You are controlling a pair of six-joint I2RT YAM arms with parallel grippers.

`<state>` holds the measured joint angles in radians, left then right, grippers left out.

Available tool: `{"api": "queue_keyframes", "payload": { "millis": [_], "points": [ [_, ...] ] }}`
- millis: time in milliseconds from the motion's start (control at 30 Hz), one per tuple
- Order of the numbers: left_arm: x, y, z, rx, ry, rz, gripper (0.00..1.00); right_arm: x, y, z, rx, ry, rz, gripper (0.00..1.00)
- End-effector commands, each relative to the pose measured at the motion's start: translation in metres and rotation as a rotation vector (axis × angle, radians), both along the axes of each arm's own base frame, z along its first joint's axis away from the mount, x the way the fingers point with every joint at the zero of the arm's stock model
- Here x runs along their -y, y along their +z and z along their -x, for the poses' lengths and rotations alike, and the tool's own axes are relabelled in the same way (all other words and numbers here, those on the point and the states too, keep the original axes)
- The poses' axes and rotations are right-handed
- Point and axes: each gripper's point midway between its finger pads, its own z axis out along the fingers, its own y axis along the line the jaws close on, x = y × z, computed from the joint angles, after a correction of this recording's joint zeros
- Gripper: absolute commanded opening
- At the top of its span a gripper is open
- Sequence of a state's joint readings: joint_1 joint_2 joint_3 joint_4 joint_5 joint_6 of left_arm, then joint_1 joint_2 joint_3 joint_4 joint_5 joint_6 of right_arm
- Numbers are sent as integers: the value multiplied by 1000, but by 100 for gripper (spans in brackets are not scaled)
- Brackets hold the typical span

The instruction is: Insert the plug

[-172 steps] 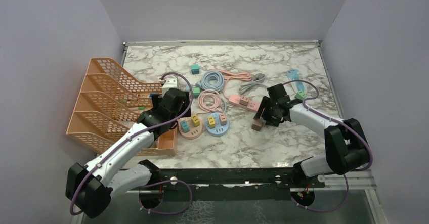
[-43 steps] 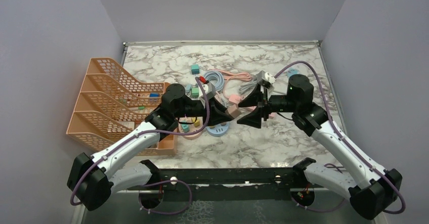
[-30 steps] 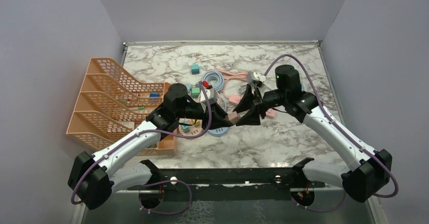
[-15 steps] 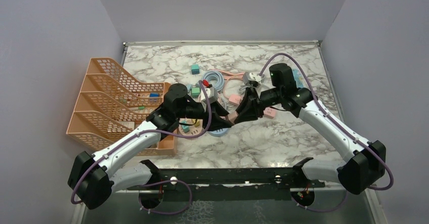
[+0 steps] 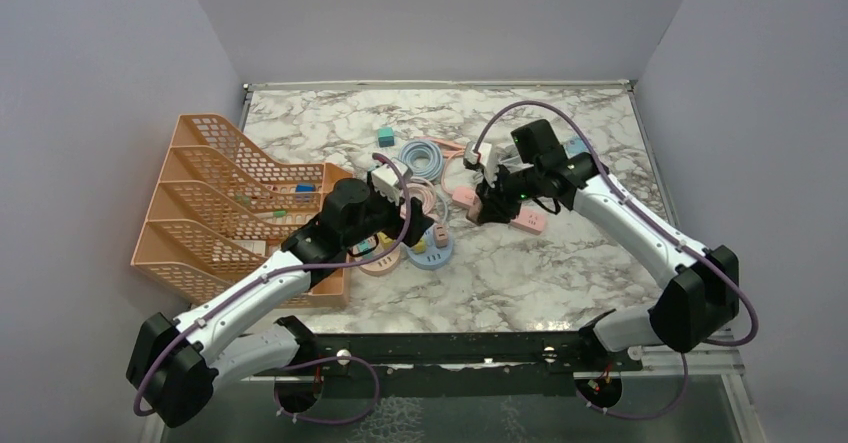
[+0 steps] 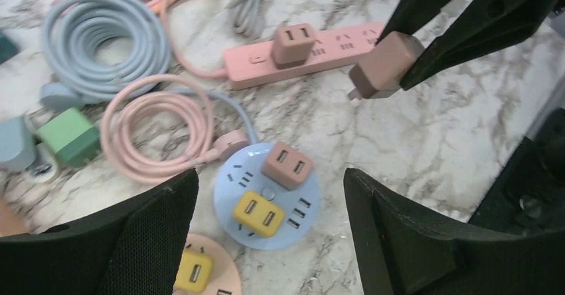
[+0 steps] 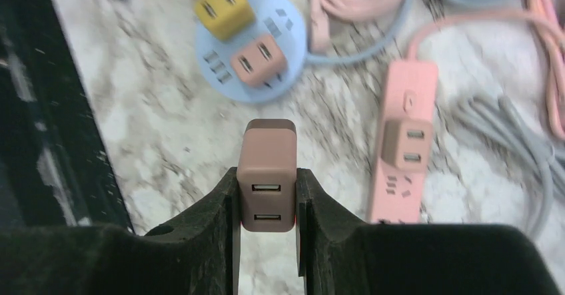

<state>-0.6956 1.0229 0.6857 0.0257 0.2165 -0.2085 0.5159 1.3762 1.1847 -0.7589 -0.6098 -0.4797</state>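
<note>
Pink strip — far end hidden, peach socket cropped

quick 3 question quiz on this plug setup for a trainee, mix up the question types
1. True or false: the left jaws are shut on the brown plug.
2. How many adapters are plugged into the pink power strip? A none, B one, C three.
3. Fill in: the blue round socket carries a brown adapter and a ___ one.

Key: 1 false, the right jaws hold it and the left jaws are open; 2 B; 3 yellow.
</note>
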Motion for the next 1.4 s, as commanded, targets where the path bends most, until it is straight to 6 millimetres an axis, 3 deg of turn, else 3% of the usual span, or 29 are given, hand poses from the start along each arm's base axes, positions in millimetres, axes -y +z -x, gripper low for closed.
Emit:
{"api": "queue_keyframes", "payload": {
  "millis": [0,233,533,800,1367],
  "points": [
    [-37,2,-22,23,257,-23,82,48,-31,-23,41,-105,310,1],
    [-42,6,-21,18,291,12,83,70,-50,-53,40,-166,496,1],
    [-39,12,-19,13,283,41,83,70,-76,-79,-3,-166,587,1],
    [-41,12,-20,17,292,37,83,65,-98,-98,11,-169,548,1],
    [-41,8,-22,22,294,25,83,72,-146,-71,-121,-88,536,1]
  ]
}}
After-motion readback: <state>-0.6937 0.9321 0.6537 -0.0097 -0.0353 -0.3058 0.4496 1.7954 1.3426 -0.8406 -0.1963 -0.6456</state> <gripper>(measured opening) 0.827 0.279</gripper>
